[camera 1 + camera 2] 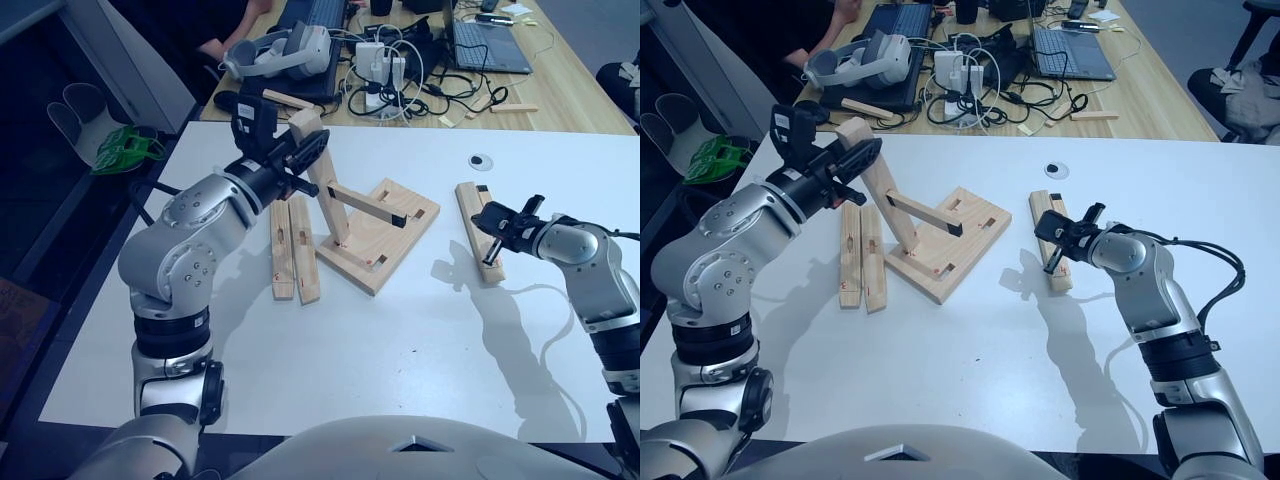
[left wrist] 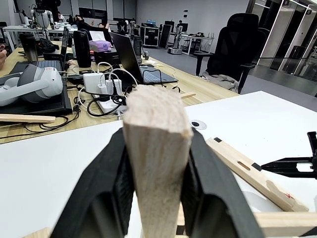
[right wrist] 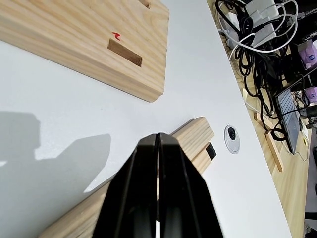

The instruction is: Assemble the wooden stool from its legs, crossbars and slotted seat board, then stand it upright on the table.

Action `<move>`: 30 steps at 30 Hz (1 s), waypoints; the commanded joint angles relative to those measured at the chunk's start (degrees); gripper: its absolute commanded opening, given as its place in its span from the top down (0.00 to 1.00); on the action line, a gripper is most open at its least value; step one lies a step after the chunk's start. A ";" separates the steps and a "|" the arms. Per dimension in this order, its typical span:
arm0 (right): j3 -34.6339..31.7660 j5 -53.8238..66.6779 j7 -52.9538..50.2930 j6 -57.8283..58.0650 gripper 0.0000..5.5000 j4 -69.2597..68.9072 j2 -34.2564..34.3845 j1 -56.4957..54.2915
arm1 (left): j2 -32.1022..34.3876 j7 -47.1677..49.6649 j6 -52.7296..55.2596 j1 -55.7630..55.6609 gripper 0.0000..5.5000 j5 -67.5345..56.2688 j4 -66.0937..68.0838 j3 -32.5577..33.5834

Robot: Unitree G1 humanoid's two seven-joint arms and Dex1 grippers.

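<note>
- The white counter [image 1: 400,360] carries the stool parts. They lie in its far half.
- Towards the right edge, one loose leg [image 1: 470,200] lies flat, running from near to far.
- The right claw [image 3: 158,139] is closed on nothing, its two fingers pressed together. The tips hang over that loose leg, without touching it.
- Towards the left edge, two more legs [image 1: 304,255] lie flat side by side, touching, just beside the seat board.
- The slotted seat board [image 1: 400,235] lies flat in the middle of the counter, turned at an angle to its edges, with open slots showing.
- A fourth leg [image 1: 332,210] stands in the board's left side, tilted towards the far left corner.
- A crossbar [image 1: 365,203] juts out from this leg above the board, roughly level, with a dark far end.
- The left claw [image 2: 157,136] grips the top end of the tilted leg, one finger on each side of the wood.
- A round grommet [image 1: 482,160] sits in the counter near the far edge.
- Beyond the far edge is a wooden desk [image 1: 560,95] with a headset [image 1: 280,50], a laptop [image 1: 485,45], cables and a loose wood strip [image 1: 515,107].
</note>
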 commanded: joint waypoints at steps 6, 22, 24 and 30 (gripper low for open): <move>0.48 -1.24 -1.26 -1.86 1.00 1.43 -0.29 -0.62 | -0.59 5.28 10.98 0.09 0.81 -0.88 1.13 4.21; -0.98 -2.57 -9.46 -5.92 1.00 7.43 2.92 -5.71 | -15.74 9.96 -14.31 8.45 0.81 15.00 6.19 -11.45; -1.50 -2.75 -11.88 -7.01 1.00 9.62 3.57 -7.70 | -17.60 10.31 -17.72 7.75 0.81 17.48 9.27 -12.66; -2.06 -2.79 -14.30 -8.78 1.00 11.58 4.01 -7.84 | -17.45 9.01 -18.85 7.28 0.81 20.38 8.68 -14.02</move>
